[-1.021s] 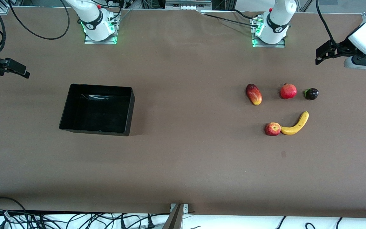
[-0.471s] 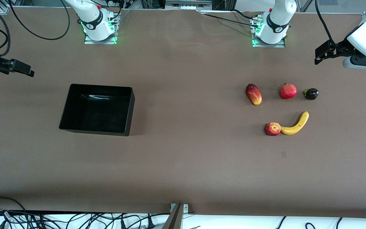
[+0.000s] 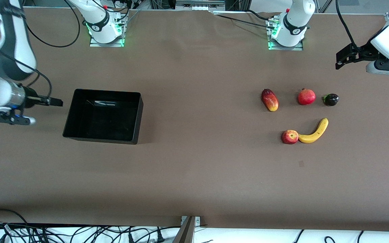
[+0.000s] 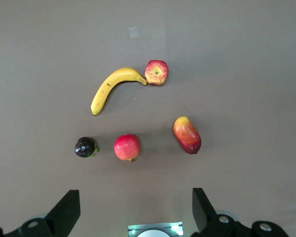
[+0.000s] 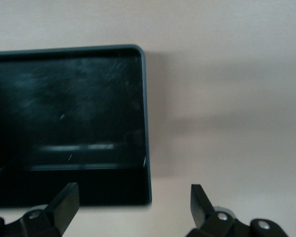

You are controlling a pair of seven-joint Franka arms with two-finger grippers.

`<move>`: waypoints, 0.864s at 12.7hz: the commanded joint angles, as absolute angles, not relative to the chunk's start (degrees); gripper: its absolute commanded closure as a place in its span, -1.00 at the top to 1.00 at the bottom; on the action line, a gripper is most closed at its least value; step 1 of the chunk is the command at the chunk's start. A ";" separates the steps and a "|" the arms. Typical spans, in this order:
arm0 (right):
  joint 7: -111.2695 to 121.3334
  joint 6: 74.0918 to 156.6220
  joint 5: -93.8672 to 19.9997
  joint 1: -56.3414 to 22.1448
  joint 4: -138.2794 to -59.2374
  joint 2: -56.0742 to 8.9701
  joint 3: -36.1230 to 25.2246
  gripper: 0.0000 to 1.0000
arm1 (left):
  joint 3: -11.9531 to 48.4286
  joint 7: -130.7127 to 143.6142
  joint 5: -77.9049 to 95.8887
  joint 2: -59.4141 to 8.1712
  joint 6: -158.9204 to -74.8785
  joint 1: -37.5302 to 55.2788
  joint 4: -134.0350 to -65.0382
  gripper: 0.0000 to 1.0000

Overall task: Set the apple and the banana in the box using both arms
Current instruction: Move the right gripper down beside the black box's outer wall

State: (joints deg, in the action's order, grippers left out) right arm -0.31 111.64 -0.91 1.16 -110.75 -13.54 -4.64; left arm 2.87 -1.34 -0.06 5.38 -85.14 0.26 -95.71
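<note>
apple (image 3: 289, 137): lower right of front view, touching banana (image 3: 314, 131)
box (image 3: 103, 116): left of centre
left hand (image 3: 342, 59): upper right, wide, holding nothing
right hand (image 3: 55, 101): beside box, wide, holding nothing

One high camera and two wrist cameras cover the table.
The front view looks down from across the table (image 3: 194, 175), the arm bases along its top edge, the box (image 3: 104, 116) at centre left and the fruit at centre right. The left wrist camera looks straight down from high up, sharing the banana (image 4: 114, 88) and apple (image 4: 157, 72). The right wrist camera sits close above the box's end wall.
</note>
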 commanded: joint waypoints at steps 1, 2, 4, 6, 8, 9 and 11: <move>-1.14 126.86 -1.05 0.70 -123.01 -11.34 -4.83 1.00 | 2.64 -0.62 0.88 5.71 -85.26 0.18 -96.15 1.00; -1.14 131.61 -1.05 0.70 -126.09 -11.34 -4.83 1.00 | 2.64 -0.62 0.88 5.54 -85.34 0.18 -96.15 1.00; -1.06 136.13 -1.05 0.79 -128.84 -11.34 -4.92 1.00 | 2.55 -0.62 0.88 5.45 -85.25 0.09 -96.24 1.00; -1.05 140.25 -1.05 0.70 -130.51 -13.17 -4.83 1.00 | 2.64 -0.62 0.88 5.27 -85.60 -0.35 -96.07 1.00; -0.18 144.39 -0.97 0.79 -131.57 -15.03 -4.83 0.32 | 2.55 -0.62 0.88 5.27 -85.61 -0.35 -96.06 1.00; -0.18 144.40 -0.97 0.79 -131.75 -15.12 -4.83 -0.08 | 2.55 -0.62 0.88 5.27 -85.61 -0.35 -96.06 1.00; -0.26 144.23 -1.05 0.79 -132.10 -15.47 -4.83 -0.93 | 2.55 -0.62 0.88 5.10 -85.61 -0.44 -96.06 1.00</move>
State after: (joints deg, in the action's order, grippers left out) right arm -0.29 143.29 -0.91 1.15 -131.21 -15.79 -4.64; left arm 2.48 -0.99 -0.06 4.99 -85.23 -0.02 -95.92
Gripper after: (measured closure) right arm 0.458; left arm 0.000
